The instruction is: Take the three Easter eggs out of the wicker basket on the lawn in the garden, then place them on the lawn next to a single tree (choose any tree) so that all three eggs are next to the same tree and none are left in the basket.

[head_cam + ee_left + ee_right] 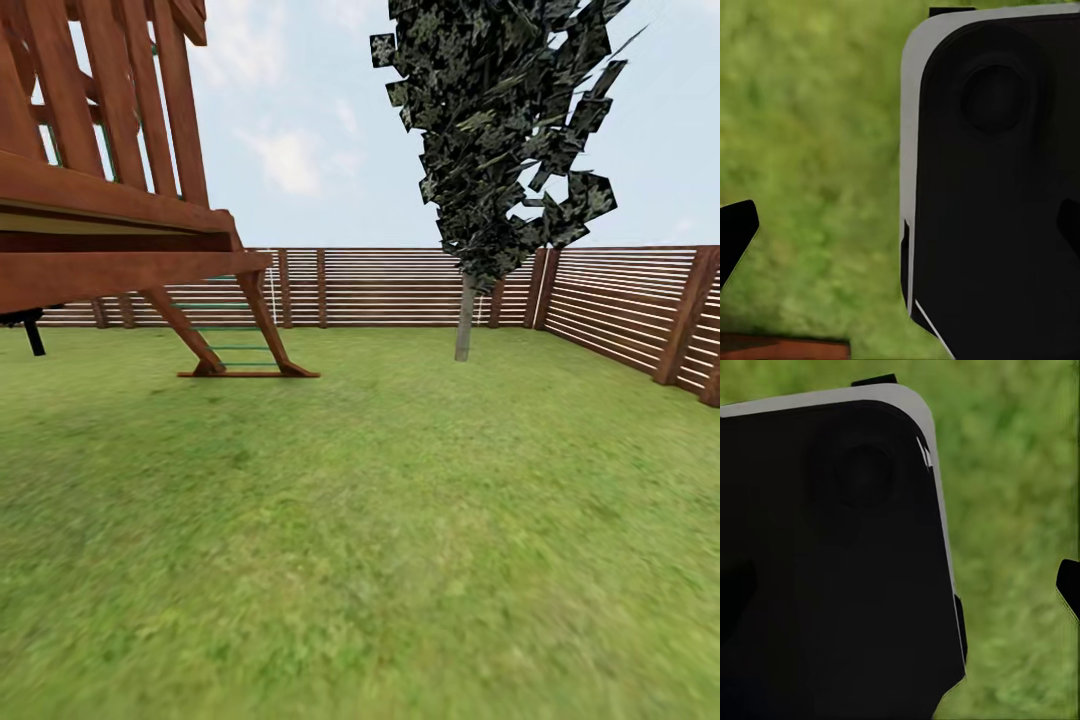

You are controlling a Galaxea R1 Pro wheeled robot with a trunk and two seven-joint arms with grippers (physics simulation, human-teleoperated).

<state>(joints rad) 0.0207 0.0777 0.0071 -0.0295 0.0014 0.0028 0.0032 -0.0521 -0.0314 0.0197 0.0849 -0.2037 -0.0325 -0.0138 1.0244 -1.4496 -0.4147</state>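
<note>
While I am on my way across the garden, with neither basket nor eggs in sight, the one thing that matters is how I stand to the tree. Going from left to right in my head view: the wooden play tower (110, 200) looms at about ten o'clock, its ladder foot planted on the grass; the brown slatted fence (400, 287) runs along the back and turns the corner to come forward at about two o'clock; and the tree (465, 318), with its thin pale trunk standing upright under dark, pale-flecked leaf clumps, lies just past twelve, toward one o'clock, well away over open lawn (380, 540).

So the trunk sits slightly to my right of straight ahead, which I judge makes my right arm the slightly nearer one for setting anything down at its foot.

My left wrist view looks down on grass past a large dark housing with a pale rim (994, 172) and a dark tip at the edge; I cannot tell how wide my left tool stands. My right wrist view gives much the same, another dark housing (832, 555) over grass, and the right tool's spread is likewise beyond telling.
</note>
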